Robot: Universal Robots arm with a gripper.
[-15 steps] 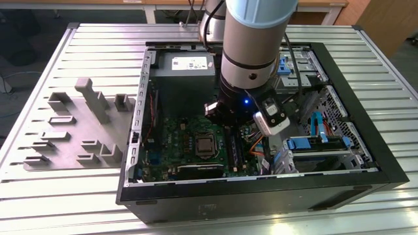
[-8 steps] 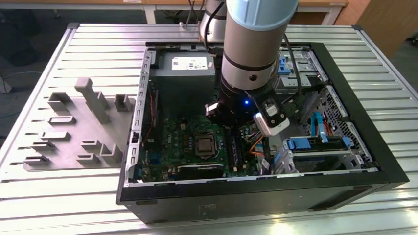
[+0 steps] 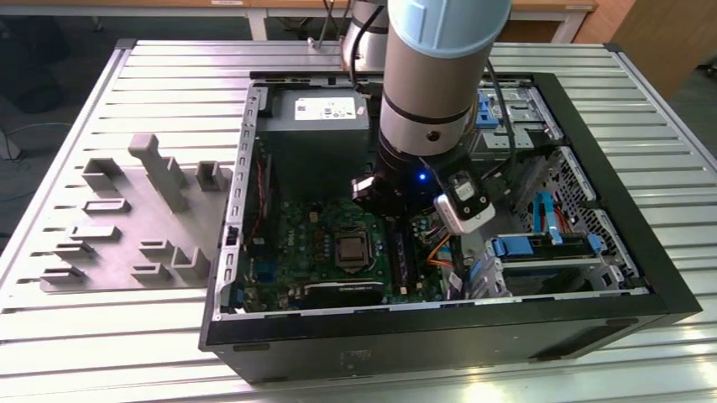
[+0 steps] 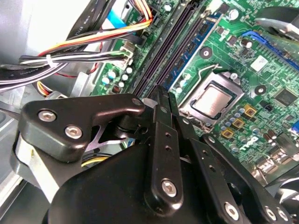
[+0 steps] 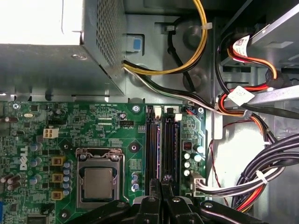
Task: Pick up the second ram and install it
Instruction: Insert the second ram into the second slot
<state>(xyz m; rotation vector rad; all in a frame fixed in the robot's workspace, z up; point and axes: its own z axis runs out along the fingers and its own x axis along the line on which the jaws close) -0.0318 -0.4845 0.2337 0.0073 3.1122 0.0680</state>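
Second ram [image 4: 193, 45] is judged to be the blue-green stick seated on edge just beside the processor [image 4: 212, 100]. The end effector [image 4: 163, 93] is held just over one end, fingers [image 4: 161, 122] drawn together on nothing, seemingly for pressing it home.

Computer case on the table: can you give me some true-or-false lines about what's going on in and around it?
The claw is down inside the case, over the black memory slots. True.
The case is closed up. False: it lies open, with the green motherboard showing.
A grey tray lies beside the case, on the exterior view's left. True.
A fan covers the processor. False: its metal top is bare.
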